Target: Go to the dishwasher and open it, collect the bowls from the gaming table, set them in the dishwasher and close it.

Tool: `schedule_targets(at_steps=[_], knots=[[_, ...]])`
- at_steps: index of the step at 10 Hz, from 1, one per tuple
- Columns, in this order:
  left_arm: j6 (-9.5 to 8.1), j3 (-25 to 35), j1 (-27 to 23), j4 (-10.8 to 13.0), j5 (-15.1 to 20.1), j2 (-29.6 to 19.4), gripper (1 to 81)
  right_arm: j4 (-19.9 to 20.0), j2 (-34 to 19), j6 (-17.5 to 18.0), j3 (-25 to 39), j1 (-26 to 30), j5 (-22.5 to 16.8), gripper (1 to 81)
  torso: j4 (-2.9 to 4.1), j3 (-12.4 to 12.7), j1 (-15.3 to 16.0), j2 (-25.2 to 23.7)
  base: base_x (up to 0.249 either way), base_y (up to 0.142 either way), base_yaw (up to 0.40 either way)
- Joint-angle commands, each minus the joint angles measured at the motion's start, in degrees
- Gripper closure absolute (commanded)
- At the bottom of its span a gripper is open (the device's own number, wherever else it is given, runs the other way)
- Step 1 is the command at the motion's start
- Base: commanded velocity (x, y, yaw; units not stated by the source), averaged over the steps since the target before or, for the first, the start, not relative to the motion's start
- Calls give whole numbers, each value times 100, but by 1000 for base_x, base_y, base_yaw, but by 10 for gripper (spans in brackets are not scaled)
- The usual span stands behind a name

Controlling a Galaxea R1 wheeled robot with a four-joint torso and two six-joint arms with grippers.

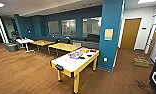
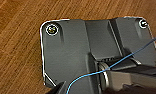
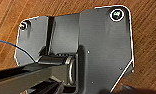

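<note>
step: driving | gaming table (image 1: pixel 74 61) near the blue pillar (image 1: pixel 110 32) | approach squarely | claw states: cannot tell

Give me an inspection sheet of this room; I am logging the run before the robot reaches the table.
Surface: white-topped yellow-legged game table on brown wood floor.
Job's things: small colourful items on its far end; bowls not distinguishable.
Clutter: woven basket on the floor.
Grippers: fingers not discernible.
Cables: thin blue wire across the left wrist plate.
Surroundings: teal pillar, wooden door, yellow-topped tables.
</note>
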Motion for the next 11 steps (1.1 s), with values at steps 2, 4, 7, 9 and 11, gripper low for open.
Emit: schedule_targets(at_steps=[2, 4, 7, 9, 11], knots=[[20, -3, -315, -19, 281, -28, 10, 14, -12, 11, -31, 336, -299, 10, 0, 0, 1, 0, 0, 0, -400], [20, -3, -315, -10, 272, -54, 10, 14, -3, 11, -31, 345, -299, 10, 0, 0, 1, 0, 0, 0, -397], [29, -3, -306, -1, 272, -54, 10, 5, 6, 3, -31, 363, -299, 10, 0, 0, 1, 0, 0, 0, -145], [29, -3, -315, 7, 272, -54, 10, 5, 6, -6, -31, 372, -299, 10, 0, 0, 1, 0, 0, 0, 0], [29, -3, -306, 25, 272, -45, 10, 5, 6, -6, -31, 372, -299, 10, 0, 0, 1, 0, 0, 0, 0]])
